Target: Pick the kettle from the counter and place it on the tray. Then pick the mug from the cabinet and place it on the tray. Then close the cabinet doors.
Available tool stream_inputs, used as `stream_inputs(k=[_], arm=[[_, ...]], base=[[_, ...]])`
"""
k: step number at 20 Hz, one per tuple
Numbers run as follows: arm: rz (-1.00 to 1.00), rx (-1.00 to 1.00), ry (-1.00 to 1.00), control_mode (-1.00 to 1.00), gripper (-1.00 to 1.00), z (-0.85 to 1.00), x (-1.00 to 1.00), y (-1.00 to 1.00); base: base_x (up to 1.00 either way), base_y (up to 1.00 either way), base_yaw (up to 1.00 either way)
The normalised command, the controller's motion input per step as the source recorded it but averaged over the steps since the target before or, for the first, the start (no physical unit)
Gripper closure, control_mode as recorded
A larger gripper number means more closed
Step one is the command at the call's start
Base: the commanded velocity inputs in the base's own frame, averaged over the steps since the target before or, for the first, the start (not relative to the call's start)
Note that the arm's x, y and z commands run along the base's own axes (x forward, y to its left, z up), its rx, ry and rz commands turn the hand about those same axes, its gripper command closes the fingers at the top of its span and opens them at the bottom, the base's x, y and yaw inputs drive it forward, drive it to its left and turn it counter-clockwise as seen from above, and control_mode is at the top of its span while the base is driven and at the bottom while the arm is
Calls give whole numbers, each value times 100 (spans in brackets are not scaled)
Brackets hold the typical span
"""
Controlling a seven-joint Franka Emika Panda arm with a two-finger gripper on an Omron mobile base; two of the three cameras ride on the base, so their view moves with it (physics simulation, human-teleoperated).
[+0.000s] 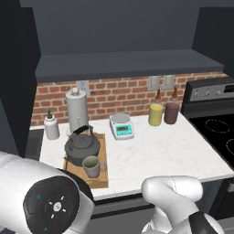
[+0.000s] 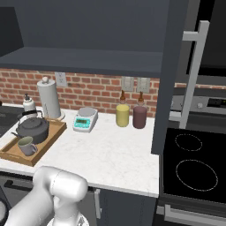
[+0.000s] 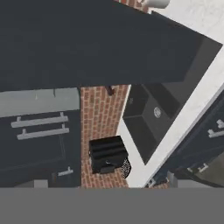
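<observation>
Kettle and mug both sit on the tray; cabinet doors stand open.

The kettle (image 1: pixel 82 147) rests on the wooden tray (image 1: pixel 103 179) at the left of the desk (image 1: pixel 160 153), with the mug (image 1: pixel 93 166) just in front of it on the same tray. A cabinet door (image 2: pixel 170 75) hangs open beside the stove (image 2: pixel 194 167). The pincer's fingers are spread wide, grasping nothing.

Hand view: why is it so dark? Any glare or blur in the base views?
Hand view: rolled, a flat dark navy cabinet panel covers its top, unlit. Left base view: even light, no glare, soft shadow under the round dark grey kettle on the light-brown wooden tray. Right base view: sharp; the open navy door looms near.
</observation>
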Motion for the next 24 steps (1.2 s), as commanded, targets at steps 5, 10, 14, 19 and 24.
stream_inputs(k=[5, 10, 14, 19, 24], arm=[[-22, -2, 0, -100, -100, 0, 44, 24], [-19, -8, 4, -100, -100, -4, 37, 0], [-19, -8, 8, -100, -100, -16, 22, -1], [-19, -10, 9, -100, -100, -7, 18, -24], [-21, -8, 8, -100, -100, 0, 2, -53]], base=[[0, 0, 0], [0, 0, 0], [0, 0, 0], [0, 0, 0], [0, 0, 0]])
